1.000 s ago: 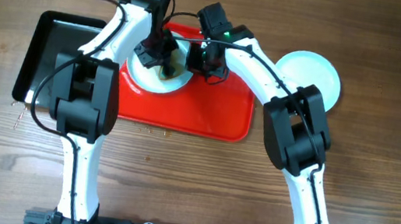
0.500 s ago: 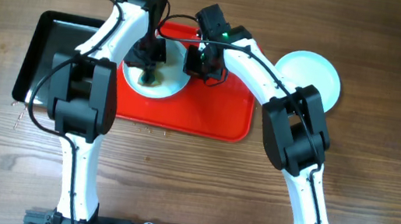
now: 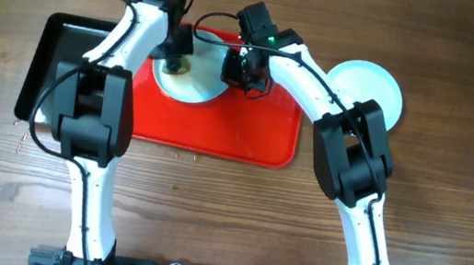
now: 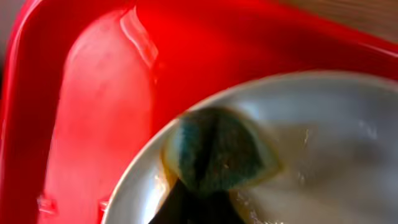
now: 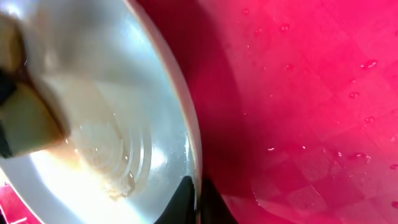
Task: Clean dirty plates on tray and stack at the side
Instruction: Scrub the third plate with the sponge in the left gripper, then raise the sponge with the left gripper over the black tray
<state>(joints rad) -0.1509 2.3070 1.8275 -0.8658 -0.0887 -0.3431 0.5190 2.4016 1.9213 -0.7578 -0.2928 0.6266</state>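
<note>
On the wooden table (image 3: 447, 227), the red tray (image 3: 245, 138) lies nearest the arms' bases, its wet floor beaded with droplets in the right wrist view. At the tray's far left sits a white plate (image 3: 195, 89). The right gripper (image 3: 243, 76) has its fingers (image 5: 194, 200) pinched together on that plate's rim. The left gripper (image 3: 176, 53) is clamped on a green-faced yellow sponge (image 4: 217, 155), pressed against the plate's wet, brownish-smeared surface. The black tray (image 3: 56, 61) lies left, partly under the left arm. A second white plate (image 3: 371, 88) rests on the table just past the red tray's right edge.
</note>
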